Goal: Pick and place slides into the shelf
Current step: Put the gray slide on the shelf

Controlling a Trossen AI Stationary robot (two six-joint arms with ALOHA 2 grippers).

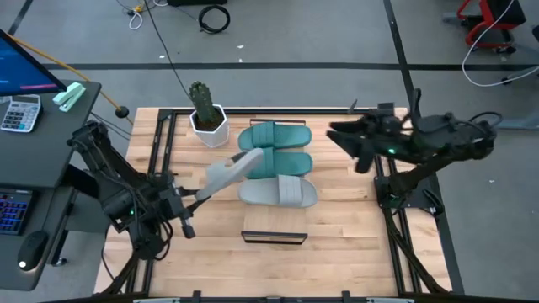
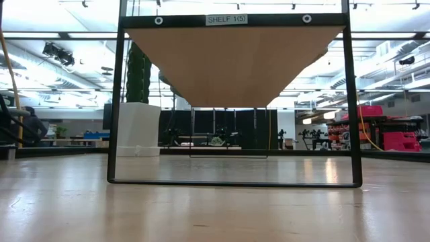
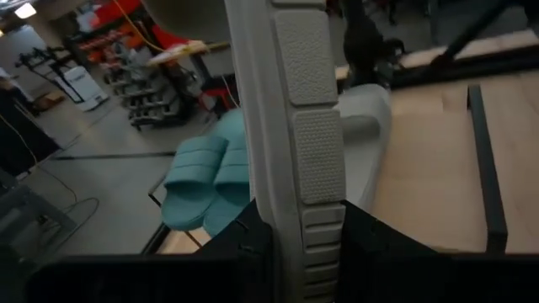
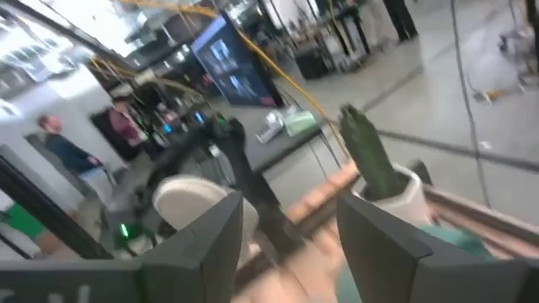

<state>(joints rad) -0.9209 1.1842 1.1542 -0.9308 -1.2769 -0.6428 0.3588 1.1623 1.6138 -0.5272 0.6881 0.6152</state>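
Clearly light, squashy foam: left gripper [image 1: 192, 204] jaws pinch grey slide [image 1: 233, 169] by edge, 9 o'clock of shelf [image 1: 274, 226]; right gripper [image 1: 337, 135] jaws spread, empty.

A grey floor [image 1: 278, 42] surrounds the plank table [image 1: 337, 236]; beside the table stands a dark desk [image 1: 42, 126] bearing a calculator [image 1: 18, 112]; cables [image 1: 214, 17] lie beyond.

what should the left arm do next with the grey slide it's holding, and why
Probably carry it on toward the shelf and lower it beside the others. The left tool is shut on a grey slide, held tilted above the table, over the placed ones. Two teal slides and one grey slide already lie in a row, with bare board left near the front end. The right tool hangs open, empty.
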